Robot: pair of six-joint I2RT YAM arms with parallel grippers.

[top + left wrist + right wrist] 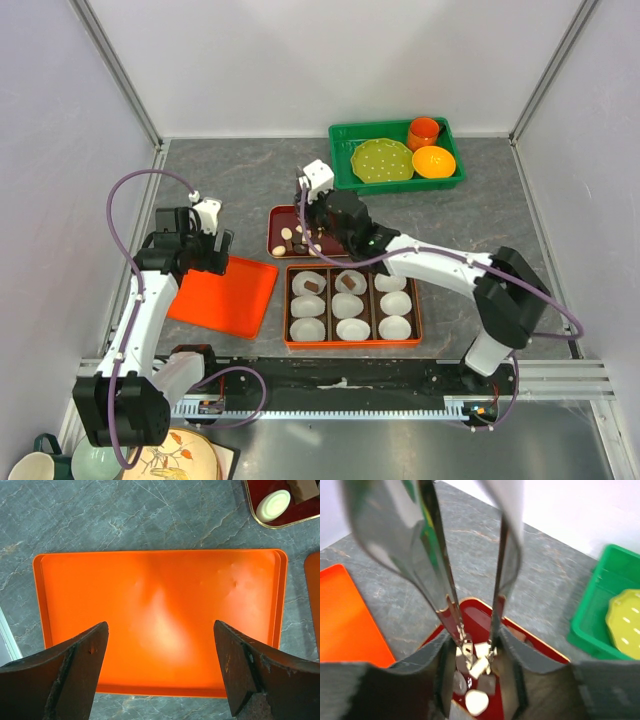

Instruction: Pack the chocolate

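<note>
Top external view, with the red dish (278, 218) serving as landmark. The chocolate (293, 237), cream ovals and brown cubes, is lying mostly inside the dish. Two brown cubes (311, 286) are sitting in paper cups (351, 328) of the nine-cup box (352, 343), just beside the dish on its side nearer the arm bases.

The right gripper (476, 672) is being held directly above the dish, its fingers pressed onto a pair of metal tongs (444, 580). The tong tips are reaching down among the pieces with a cream piece between them; whether it is being pinched cannot be told.

The left gripper (160, 625) is being held left of the dish, over the orange tray (65, 580), jaws spread wide and holding nothing.
</note>
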